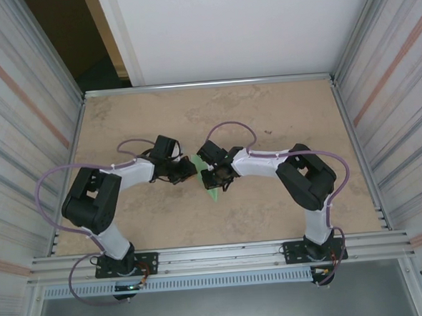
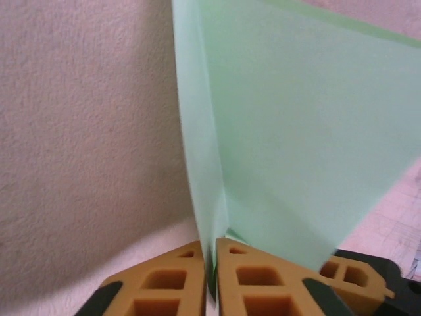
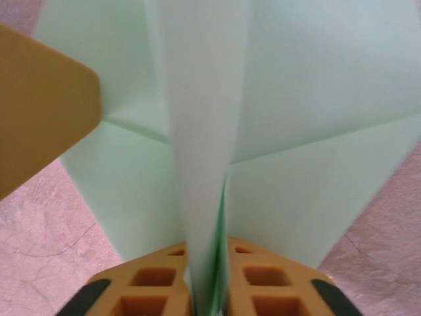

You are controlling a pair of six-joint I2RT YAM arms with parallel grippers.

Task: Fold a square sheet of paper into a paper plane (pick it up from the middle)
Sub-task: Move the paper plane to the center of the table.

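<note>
Mid-counter: you have both grippers on half-folded paper.
Right gripper clenched on upright centre fold, creased flaps fanning ahead of it on either side.
Left gripper just left of right gripper, nearly tip to tip, pinching a fold of same paper.
Fold's long axis runs straight out from right gripper. Judgement: your next crease turns on that line, neither arm nearer.

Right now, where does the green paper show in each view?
Top external: green paper at table centre, a sliver between the two arm tips.
Left wrist: centre to upper right, pinched in the left jaws.
Right wrist: centre, creased, pinched in the right jaws.
Shared landmark: the tan table under it.
</note>
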